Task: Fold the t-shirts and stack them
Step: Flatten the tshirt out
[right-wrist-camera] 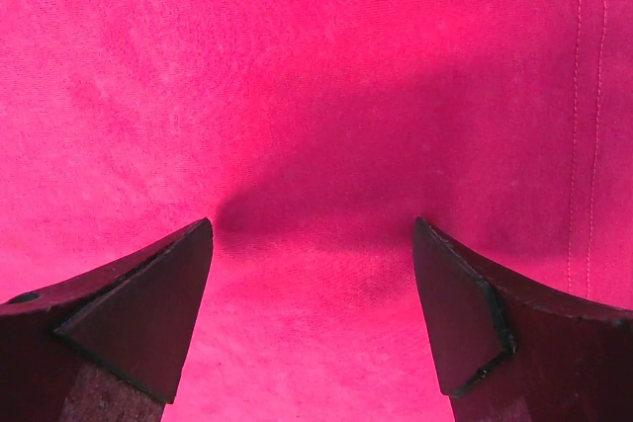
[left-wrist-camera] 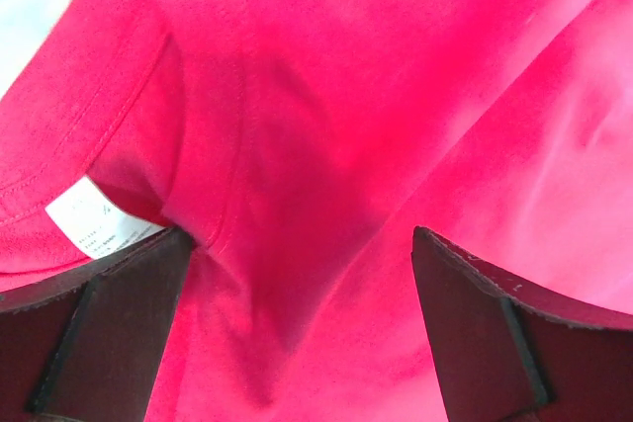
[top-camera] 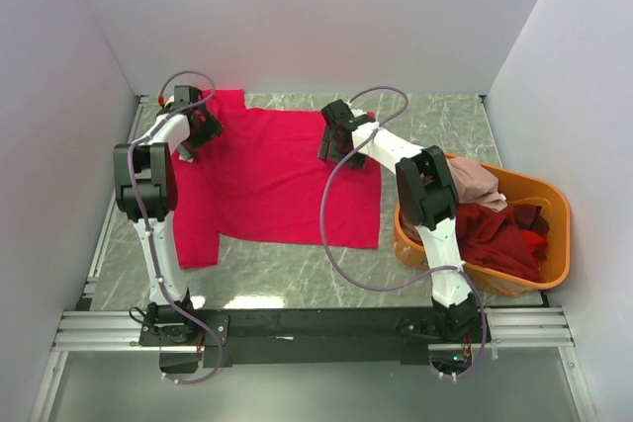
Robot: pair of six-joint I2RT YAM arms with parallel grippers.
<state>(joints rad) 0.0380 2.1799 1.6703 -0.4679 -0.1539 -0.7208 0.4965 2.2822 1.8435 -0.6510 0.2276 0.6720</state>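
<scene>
Partly, the left gripper (top-camera: 201, 131) and right gripper (top-camera: 333, 142) cover the crimson-pink t-shirt (top-camera: 277, 180) spread beneath them. Its neck label (left-wrist-camera: 94, 226) shows beside the left one's finger. There are three shirts. The dark red shirt (top-camera: 495, 234) and pale pink shirt (top-camera: 477, 183) lie heaped in the orange basket (top-camera: 562, 210), back-right of the right gripper. Both arms reach forward, tips down, jaws wide, gripping nothing.

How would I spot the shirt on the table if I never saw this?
Start at the grey marbled table. Spread flat across it lies the bright crimson-pink t-shirt, with a small white neck label. The dark red shirt and pale pink shirt sit crumpled in the orange basket on the right instead.
</scene>
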